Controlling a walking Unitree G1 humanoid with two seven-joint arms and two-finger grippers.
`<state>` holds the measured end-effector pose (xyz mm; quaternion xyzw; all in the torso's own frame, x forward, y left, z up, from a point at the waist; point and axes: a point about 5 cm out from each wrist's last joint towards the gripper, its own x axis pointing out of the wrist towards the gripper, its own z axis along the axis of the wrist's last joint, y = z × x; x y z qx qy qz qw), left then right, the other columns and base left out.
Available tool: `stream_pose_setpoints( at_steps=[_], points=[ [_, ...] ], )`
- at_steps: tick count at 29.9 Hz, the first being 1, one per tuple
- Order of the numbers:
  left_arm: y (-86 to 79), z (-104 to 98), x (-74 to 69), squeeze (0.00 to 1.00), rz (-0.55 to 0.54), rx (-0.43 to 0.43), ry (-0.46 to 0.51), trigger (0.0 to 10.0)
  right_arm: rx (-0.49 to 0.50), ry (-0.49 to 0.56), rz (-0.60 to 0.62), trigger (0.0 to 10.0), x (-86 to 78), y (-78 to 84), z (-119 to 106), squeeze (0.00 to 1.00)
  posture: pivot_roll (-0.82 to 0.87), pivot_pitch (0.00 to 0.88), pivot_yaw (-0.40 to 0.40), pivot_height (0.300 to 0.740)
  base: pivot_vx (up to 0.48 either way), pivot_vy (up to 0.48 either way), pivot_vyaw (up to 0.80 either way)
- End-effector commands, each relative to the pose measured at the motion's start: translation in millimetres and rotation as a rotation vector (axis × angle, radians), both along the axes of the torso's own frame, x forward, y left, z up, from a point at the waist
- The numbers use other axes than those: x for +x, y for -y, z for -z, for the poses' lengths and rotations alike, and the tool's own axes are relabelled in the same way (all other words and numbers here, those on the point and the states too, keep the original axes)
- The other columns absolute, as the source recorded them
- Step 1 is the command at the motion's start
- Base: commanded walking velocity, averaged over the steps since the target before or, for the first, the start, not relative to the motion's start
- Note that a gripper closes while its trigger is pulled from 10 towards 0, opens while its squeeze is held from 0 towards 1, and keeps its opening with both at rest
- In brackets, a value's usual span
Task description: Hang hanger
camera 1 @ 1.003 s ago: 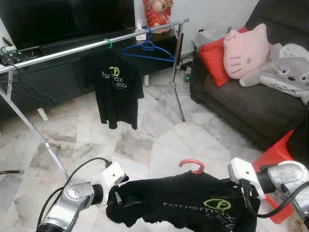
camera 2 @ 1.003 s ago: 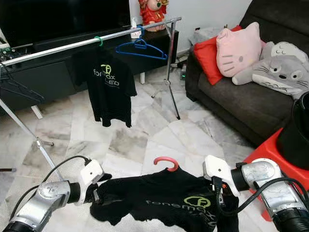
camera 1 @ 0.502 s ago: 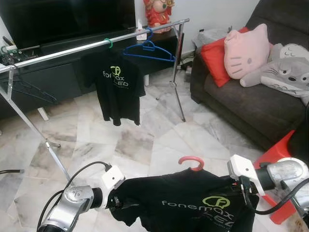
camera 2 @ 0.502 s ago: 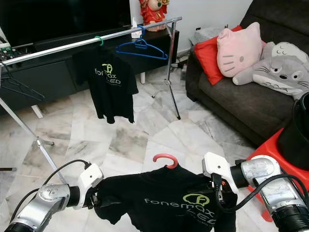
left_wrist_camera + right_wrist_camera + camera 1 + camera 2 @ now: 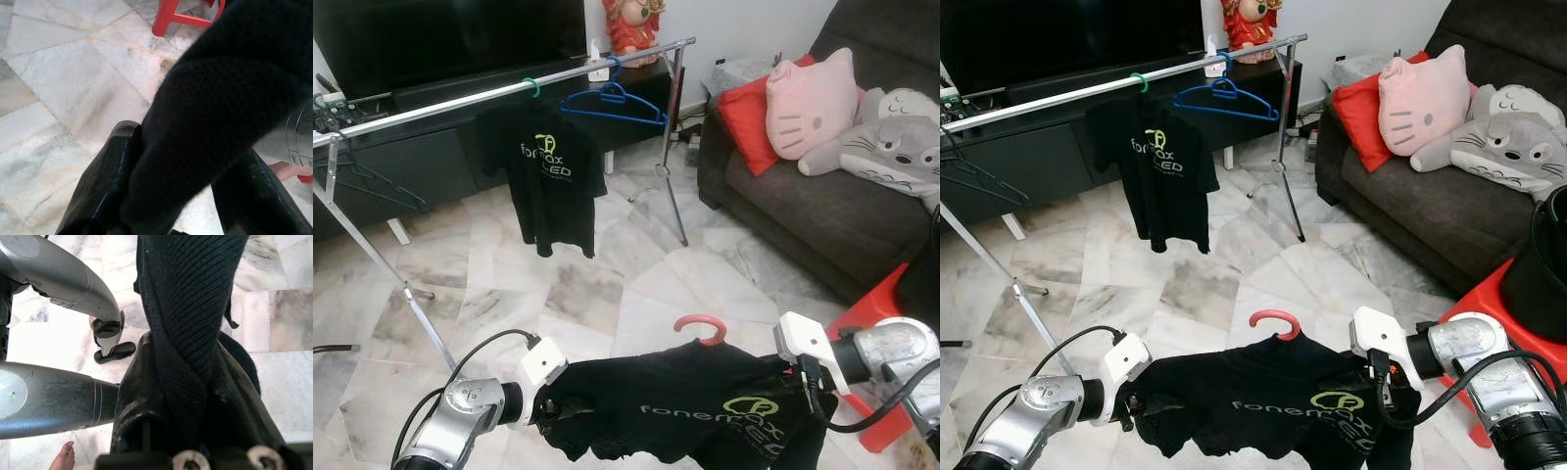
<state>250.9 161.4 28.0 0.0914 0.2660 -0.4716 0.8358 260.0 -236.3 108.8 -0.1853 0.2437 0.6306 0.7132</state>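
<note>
A black T-shirt (image 5: 675, 411) with a green logo sits on a red hanger whose hook (image 5: 701, 327) points up, held low in front of me. My left gripper (image 5: 556, 409) is partly open around the shirt's left shoulder, with cloth (image 5: 210, 107) bunched between its black fingers (image 5: 105, 181). My right gripper (image 5: 806, 389) is shut on the right shoulder, and twisted cloth (image 5: 186, 308) runs between its fingers (image 5: 134, 396). Ahead stands the silver clothes rail (image 5: 460, 103). On it hang another black T-shirt (image 5: 548, 176) on a green hanger and a bare blue hanger (image 5: 612, 103).
The rail's slanted legs (image 5: 382, 264) stand on the marble floor at left, and its right post (image 5: 671, 147) rises ahead. A dark sofa (image 5: 822, 215) with cushions is at right, a red stool (image 5: 876, 323) beside my right arm. A person's bare foot (image 5: 61, 458) is close.
The shirt, crumpled and sagging a second ago, now hangs stretched flatter between the two grippers. The hook has barely moved.
</note>
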Motion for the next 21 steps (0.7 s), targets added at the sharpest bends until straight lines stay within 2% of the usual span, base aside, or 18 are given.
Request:
stream_pose_setpoints(
  at_steps=[1,21],
  points=[
    [-2.8,-1.7,1.3,0.00,0.010,0.019,0.017,0.0,0.032,0.037,-0.013,10.0,5.1,-3.6,-9.7,0.00,-0.06,0.000,-0.023,0.740,0.000,0.000,0.00],
    [-8.0,1.2,0.9,0.00,0.004,0.051,0.027,0.0,0.032,0.032,-0.002,10.0,5.5,-4.3,-7.1,0.00,-0.05,0.000,-0.020,0.740,0.000,0.000,0.00]
  ],
)
